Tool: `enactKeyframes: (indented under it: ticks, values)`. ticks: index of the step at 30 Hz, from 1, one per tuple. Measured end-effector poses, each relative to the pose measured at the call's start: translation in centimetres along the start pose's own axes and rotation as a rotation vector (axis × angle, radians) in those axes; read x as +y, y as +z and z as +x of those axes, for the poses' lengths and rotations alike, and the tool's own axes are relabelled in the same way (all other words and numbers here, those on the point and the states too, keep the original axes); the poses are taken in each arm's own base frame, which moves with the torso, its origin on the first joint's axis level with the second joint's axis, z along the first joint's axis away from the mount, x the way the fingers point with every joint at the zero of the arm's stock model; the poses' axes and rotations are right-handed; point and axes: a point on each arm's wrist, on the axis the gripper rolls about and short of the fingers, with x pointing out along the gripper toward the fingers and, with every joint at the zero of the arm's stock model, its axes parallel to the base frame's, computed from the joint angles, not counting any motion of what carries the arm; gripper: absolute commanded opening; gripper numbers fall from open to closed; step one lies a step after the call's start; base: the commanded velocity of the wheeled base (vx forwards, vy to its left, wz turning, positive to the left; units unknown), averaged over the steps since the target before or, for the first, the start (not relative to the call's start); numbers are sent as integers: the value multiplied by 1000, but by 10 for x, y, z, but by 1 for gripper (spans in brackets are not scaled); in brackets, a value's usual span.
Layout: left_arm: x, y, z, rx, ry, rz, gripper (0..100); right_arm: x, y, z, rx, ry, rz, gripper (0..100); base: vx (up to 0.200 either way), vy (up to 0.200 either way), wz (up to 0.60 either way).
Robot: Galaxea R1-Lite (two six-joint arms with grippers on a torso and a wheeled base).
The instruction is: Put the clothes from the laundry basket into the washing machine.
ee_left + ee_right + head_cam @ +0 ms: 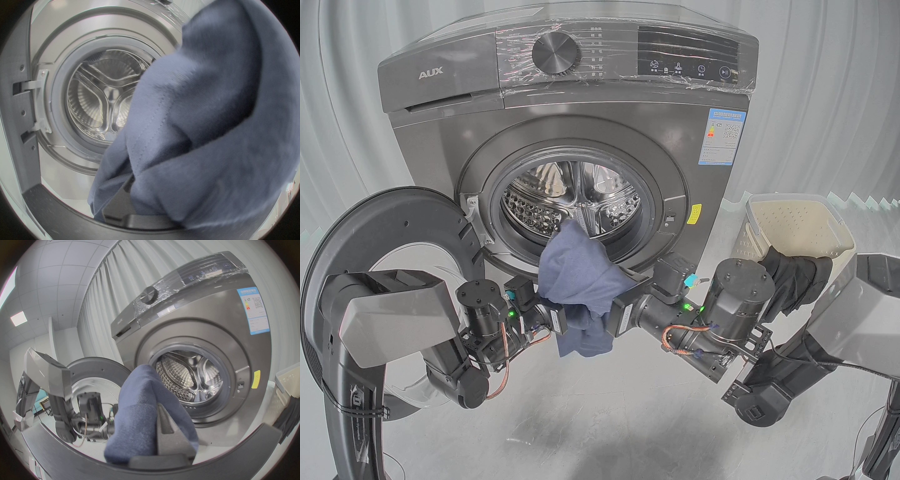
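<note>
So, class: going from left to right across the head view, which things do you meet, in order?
In order: open washer door → left tool → blue garment → right tool → laundry basket.

The blue garment (578, 281) is draping over the left end effector (557, 320) and the right end effector (617, 315), so their grip is staying hidden. It is also covering the 6 o'clock part of the drum opening (575, 187) of the washing machine (456, 144). The left arm (387, 319) is blocking the door (394, 219) from 6 to 9 o'clock. At 3 o'clock from the machine, the right arm (737, 294) is hiding the lower laundry basket (800, 231) and part of the dark clothes (797, 278) hanging over its rim. The label (722, 136) is showing print too small to tell.
</note>
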Motion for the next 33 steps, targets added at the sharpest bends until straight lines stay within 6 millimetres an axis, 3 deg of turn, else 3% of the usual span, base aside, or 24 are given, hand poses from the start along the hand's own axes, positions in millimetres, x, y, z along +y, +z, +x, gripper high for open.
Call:
enactKeyframes:
  ticks: [7,14,15,23,33]
  values:
    - [14,11,-3,-32,52,-7,0,-15,-13,-19,84,-42,-3,0,0,0,0]
    - [11,32,-9,-77,66,-19,0,-27,-28,-29,150,-80,-7,0,0,0,0]
    - [10,34,-10,-81,66,-20,0,-28,-29,-29,154,-82,-8,100,0,0,0]
    - [4,48,-21,-104,59,-15,0,-30,-37,-34,191,-91,-10,100,0,0,0]
    - [-12,70,-51,-115,29,-3,0,-34,-71,-80,416,-108,-25,100,0,0,0]
